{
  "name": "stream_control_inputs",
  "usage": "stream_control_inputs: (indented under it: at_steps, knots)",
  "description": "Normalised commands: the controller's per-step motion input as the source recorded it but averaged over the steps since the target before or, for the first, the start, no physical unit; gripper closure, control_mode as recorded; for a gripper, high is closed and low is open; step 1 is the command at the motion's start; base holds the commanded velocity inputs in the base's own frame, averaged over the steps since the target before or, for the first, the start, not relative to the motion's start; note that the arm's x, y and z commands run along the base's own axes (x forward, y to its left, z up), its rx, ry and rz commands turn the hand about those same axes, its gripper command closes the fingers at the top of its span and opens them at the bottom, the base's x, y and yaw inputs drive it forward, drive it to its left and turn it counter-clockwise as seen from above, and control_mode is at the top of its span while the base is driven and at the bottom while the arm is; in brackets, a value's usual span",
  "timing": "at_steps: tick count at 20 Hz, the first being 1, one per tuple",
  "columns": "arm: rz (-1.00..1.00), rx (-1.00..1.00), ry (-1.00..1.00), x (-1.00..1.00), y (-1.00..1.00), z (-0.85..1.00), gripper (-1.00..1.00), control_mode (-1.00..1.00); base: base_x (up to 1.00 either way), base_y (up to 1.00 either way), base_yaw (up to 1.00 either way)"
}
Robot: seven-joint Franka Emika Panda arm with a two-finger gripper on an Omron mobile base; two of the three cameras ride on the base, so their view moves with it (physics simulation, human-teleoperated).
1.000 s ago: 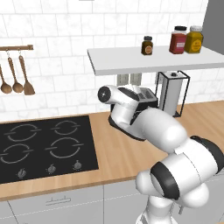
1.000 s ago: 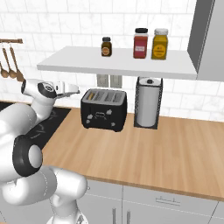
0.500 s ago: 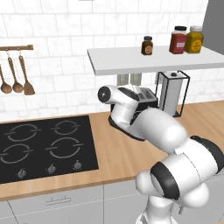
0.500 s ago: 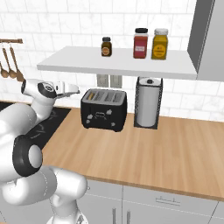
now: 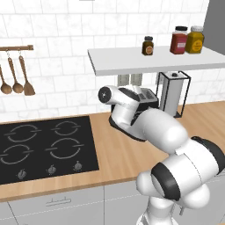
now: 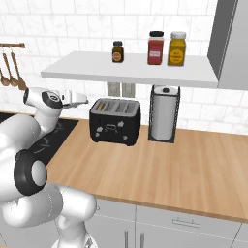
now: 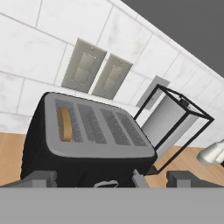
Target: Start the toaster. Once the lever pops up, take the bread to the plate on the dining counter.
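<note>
So basically nothing's done yet: thin tan bread slice [image 7: 65, 124] sits in the boxy black toaster's [image 6: 115, 121] end slot on the wooden counter [image 6: 160, 169], hand [image 7: 111, 178] hovering wide apart, empty.

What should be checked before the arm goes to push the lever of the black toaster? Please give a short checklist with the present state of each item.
1. Slice of tan bread sits in a slot of the black boxy toaster: ok, in the end slot, seen in the hand view.
2. Two-finger gripper is open and holds nothing: ok.
3. Gripper is aimed at the toaster: ok, the toaster lies straight ahead in the hand view.
4. Gripper is apart from the toaster: ok, no contact visible.
5. Lever position, up or down: cannot tell, the lever is not clear in any view.
6. Wire-framed paper towel stand is out of the path: ok, it stands beside the toaster on the far side from the arm.
</note>
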Motion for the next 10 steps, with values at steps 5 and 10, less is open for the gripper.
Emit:
stream_control_inputs:
  at_steps: [5,10]
  knots:
    - [0.00,0.00,0.00,0.00,0.00,0.00,-1.00,-1.00,0.00,0.00,0.00]
    - [0.00,0.00,0.00,0.00,0.00,0.00,-1.00,-1.00,0.00,0.00,0.00]
